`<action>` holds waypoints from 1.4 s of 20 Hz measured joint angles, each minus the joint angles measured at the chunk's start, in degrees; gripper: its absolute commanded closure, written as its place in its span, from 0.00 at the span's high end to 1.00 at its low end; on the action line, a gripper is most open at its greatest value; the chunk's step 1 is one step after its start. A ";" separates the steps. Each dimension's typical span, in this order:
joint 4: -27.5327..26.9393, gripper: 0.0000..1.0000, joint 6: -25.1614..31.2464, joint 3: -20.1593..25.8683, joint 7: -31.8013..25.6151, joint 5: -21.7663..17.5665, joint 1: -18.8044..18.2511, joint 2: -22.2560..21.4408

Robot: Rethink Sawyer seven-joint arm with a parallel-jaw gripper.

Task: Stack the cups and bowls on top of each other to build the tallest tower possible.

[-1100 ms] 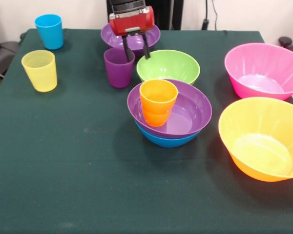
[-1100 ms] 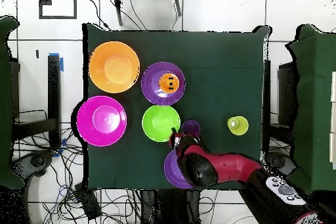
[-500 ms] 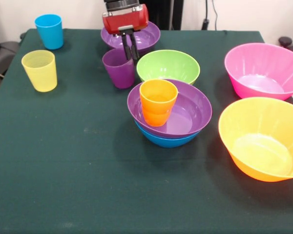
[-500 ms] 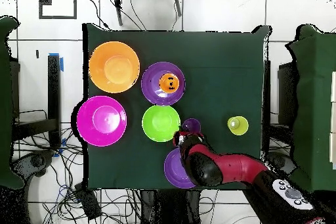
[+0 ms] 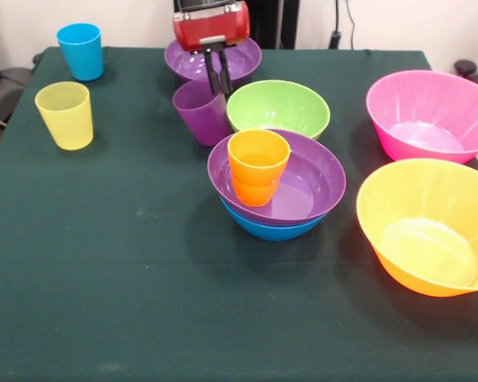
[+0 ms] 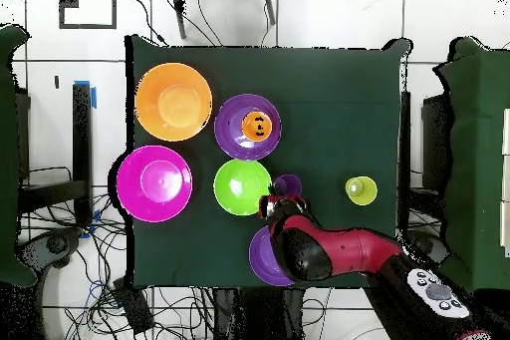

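Note:
My gripper [image 5: 221, 83] is shut on the right rim of the purple cup [image 5: 199, 115], which leans slightly against the green bowl [image 5: 279, 107]. In the overhead view the gripper [image 6: 276, 199] sits beside the purple cup [image 6: 290, 184]. The tower stands in front: a blue bowl [image 5: 275, 230] lowest, a purple bowl [image 5: 315, 187] nested in it, and an orange cup [image 5: 257, 163] upright inside. A yellow cup [image 5: 64, 114] and a blue cup [image 5: 80, 50] stand at the left. Behind the gripper lies a second purple bowl [image 5: 247, 57].
A pink bowl [image 5: 430, 115] and an orange bowl [image 5: 426, 227] sit at the right side. From above, the orange bowl [image 6: 173, 102] and pink bowl [image 6: 153, 182] lie left of the tower's purple bowl [image 6: 234, 127]; the arm [image 6: 339, 254] covers the table's lower right.
The fingers closed onto the purple cup's rim. The cup then shifted slightly right, tilted, and nudged the green bowl a little to the right.

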 measured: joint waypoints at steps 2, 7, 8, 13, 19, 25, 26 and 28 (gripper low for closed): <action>0.19 0.00 1.11 0.21 0.00 0.94 0.93 -1.64; 0.86 0.00 6.75 1.96 0.00 4.74 1.22 -7.50; 0.86 0.00 7.62 2.20 0.00 5.24 1.23 -8.33; 0.93 0.00 12.91 4.21 0.01 8.22 0.98 -13.34; 1.01 0.00 18.75 8.10 0.01 12.70 -0.57 -18.13; 1.02 0.00 22.68 10.30 0.01 15.11 -0.44 -21.51; 1.01 0.00 23.29 10.47 0.01 15.35 -0.32 -21.95; 0.95 0.00 24.30 10.68 0.01 15.69 -0.09 -22.62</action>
